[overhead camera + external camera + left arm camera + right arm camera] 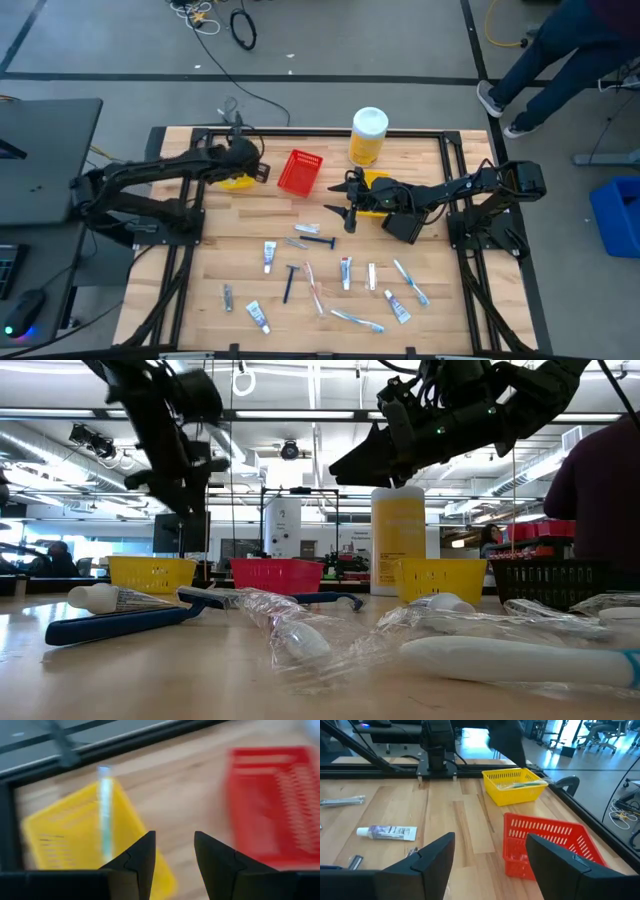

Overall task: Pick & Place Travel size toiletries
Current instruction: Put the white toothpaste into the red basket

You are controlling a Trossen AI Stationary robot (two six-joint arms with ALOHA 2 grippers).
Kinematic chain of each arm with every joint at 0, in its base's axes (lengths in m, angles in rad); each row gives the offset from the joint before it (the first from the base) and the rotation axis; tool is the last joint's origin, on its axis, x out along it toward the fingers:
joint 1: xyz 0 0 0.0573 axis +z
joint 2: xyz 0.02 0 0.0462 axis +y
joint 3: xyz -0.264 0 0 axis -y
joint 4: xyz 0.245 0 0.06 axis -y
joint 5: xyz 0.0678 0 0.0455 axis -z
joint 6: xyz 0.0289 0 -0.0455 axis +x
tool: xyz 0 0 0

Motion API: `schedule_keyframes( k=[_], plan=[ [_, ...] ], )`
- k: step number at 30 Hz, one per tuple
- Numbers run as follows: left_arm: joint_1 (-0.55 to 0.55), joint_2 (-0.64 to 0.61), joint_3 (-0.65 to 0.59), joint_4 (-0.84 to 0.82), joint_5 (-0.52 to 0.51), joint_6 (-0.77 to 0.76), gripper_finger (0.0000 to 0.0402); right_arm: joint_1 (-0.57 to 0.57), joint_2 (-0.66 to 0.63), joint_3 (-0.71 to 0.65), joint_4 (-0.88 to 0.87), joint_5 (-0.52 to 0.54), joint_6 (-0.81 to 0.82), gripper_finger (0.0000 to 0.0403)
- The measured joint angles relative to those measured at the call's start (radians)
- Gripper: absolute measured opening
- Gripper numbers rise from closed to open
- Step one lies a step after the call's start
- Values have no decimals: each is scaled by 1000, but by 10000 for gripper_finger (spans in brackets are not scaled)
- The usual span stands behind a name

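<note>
Jaws on both our arms stand apart and hold nothing: the left gripper (pixel 262 172) hangs over the yellow bin (pixel 237 181) at the desk's left rear, and its wrist view shows a pale toothbrush (pixel 105 815) lying in that bin (pixel 65 840) just ahead of the parted fingers, so we judge that one item has just been delivered. From the right wrist view the same yellow bin (pixel 516 785) holds wrapped toiletries with a green streak among them, and the red bin (pixel 545 845) stands beside it, though we cannot tell what, if anything, is in it. Our right gripper (pixel 347 205) hovers empty near the second yellow bin (pixel 375 185), in front of the big yellow bottle (pixel 367 136). Most of the work is left, as we read it: a blue razor (pixel 320 241), a toothpaste tube (pixel 268 256), a second razor (pixel 289 283), wrapped toothbrushes (pixel 411 281) and several more small tubes and packets lie scattered across the front half of the desk (pixel 180 280), well apart from every bin. In the low view, they crowd the foreground untouched.
</note>
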Motion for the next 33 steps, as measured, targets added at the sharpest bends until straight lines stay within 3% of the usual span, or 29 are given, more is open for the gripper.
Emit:
schedule_keyframes(
  k=[8,13,17,25,33],
  plan=[
    [-305,-104,-40,-1,-12,-130,139,1,0,0,-20,-8,0,255],
    [-487,-63,-40,33,-83,-161,139,7,0,0,-35,-130,28,254],
    [-594,2,-40,87,-92,-114,139,32,0,0,-68,-147,35,243],
    [-711,144,-41,203,-79,-47,139,119,9,0,-73,-117,38,254],
    [-768,253,-41,219,-36,-345,139,179,65,1,-67,-41,131,270]
  ],
)
